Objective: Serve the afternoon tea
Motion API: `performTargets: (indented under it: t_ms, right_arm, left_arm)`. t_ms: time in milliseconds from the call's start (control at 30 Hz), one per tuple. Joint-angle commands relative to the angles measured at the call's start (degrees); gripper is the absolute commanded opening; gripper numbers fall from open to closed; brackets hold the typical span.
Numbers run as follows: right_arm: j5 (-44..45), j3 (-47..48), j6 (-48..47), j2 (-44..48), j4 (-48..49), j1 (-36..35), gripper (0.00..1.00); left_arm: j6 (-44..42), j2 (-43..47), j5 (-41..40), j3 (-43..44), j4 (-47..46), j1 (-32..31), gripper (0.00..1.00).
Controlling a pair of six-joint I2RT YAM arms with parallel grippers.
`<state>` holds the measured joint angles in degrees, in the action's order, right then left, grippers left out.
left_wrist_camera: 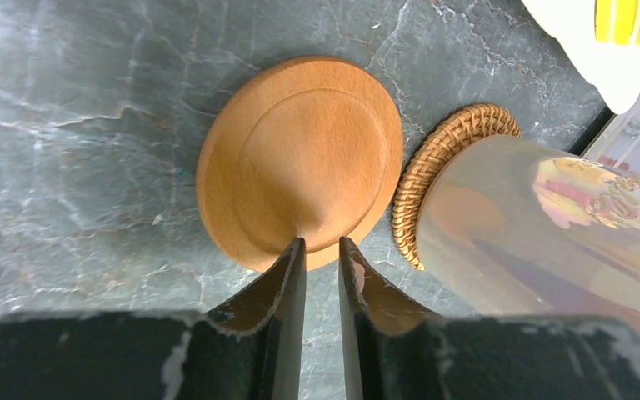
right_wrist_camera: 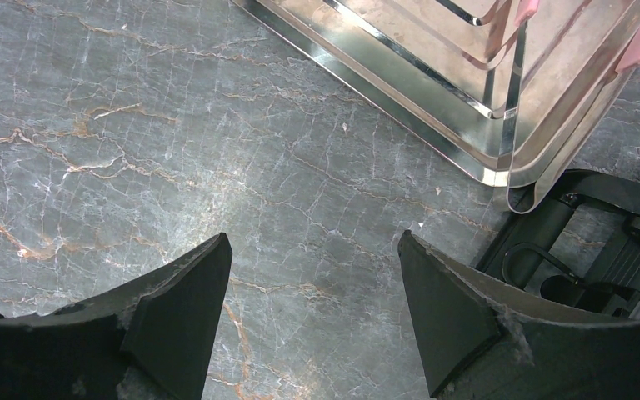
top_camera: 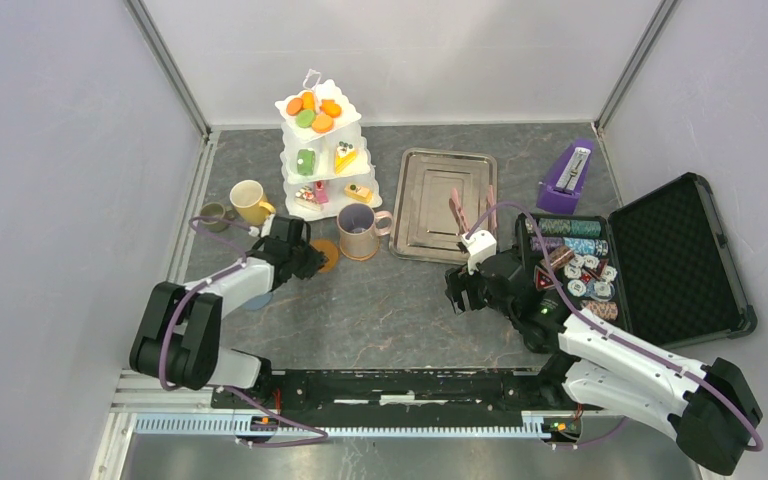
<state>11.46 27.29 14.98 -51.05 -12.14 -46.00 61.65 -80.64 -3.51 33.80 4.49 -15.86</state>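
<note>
The white three-tier stand [top_camera: 322, 150] at the back holds orange and green biscuits [top_camera: 312, 108] on top and small cakes below. To its left stand a yellow mug [top_camera: 249, 201] and a small green mug [top_camera: 213, 214]. The beige-lilac mug [top_camera: 358, 231] [left_wrist_camera: 542, 233] sits on a rattan coaster [left_wrist_camera: 442, 158]. A round wooden coaster [left_wrist_camera: 300, 158] lies flat on the table beside it. My left gripper [left_wrist_camera: 321, 242] [top_camera: 315, 262] points down over that coaster's near rim, jaws a narrow gap apart with bare table showing between them. My right gripper [right_wrist_camera: 312, 242] [top_camera: 457, 290] hangs open over bare table.
A steel tray [top_camera: 430, 215] [right_wrist_camera: 400, 75] with pink-handled tongs [top_camera: 472, 208] [right_wrist_camera: 508, 100] lies right of the mug. The purple metronome [top_camera: 565, 180] stands at the back right. An open black case [top_camera: 680, 255] with poker chips [top_camera: 580, 265] sits close to my right arm.
</note>
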Motion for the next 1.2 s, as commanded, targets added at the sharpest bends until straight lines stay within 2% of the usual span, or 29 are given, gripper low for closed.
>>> performTargets:
  t_ms: [0,100,167,233,333,433,533,767,867,933,1033,1167]
  right_arm:
    - [0.7,0.7,0.3,1.1,0.8,0.1,0.81]
    - [1.2,0.4,0.2,2.1,0.6,0.1,0.81]
    - [1.3,0.3,0.1,2.2,0.6,0.1,0.81]
    - [1.2,0.4,0.1,1.9,0.7,0.1,0.81]
    - [0.5,0.2,0.3,1.7,1.5,0.1,0.81]
    - [0.1,0.1,0.5,1.8,2.0,0.1,0.81]
    - [0.4,0.1,0.3,2.1,1.7,0.1,0.81]
    - [1.9,0.1,-0.1,4.3,-0.4,0.1,0.81]
    - [2.8,0.3,-0.1,5.2,-1.5,0.1,0.81]
    - [3.3,0.3,-0.1,5.8,-1.9,0.1,0.81]
    - [4.1,0.7,0.0,6.5,-2.7,0.1,0.81]
    - [5.0,0.9,-0.1,7.2,-3.7,0.2,0.81]
  left_arm:
    - [-6.1,6.3,3.1,1.7,6.4,3.4,0.31]
    - [-11.5,13.2,3.0,5.8,10.3,5.4,0.51]
    - [-14.2,16.8,-0.5,10.2,14.9,7.1,0.68]
    - [-14.3,19.1,-5.0,14.2,20.1,10.6,0.86]
    - [-10.7,20.3,-11.5,17.8,24.7,17.4,1.0]
    - [-7.6,19.3,-14.8,20.3,25.2,21.9,1.0]
    - [-5.4,15.0,-13.6,24.3,25.6,24.0,1.0]
    - [0.4,-2.1,-12.1,36.8,34.0,25.0,0.99]
    - [2.8,-9.0,-12.6,41.0,37.5,25.1,0.95]
    - [3.3,-12.2,-11.5,42.2,37.1,25.5,0.89]
    - [2.7,-16.2,-12.3,43.2,35.4,25.8,0.71]
    - [1.9,-18.9,-9.5,43.7,35.7,27.1,0.42]
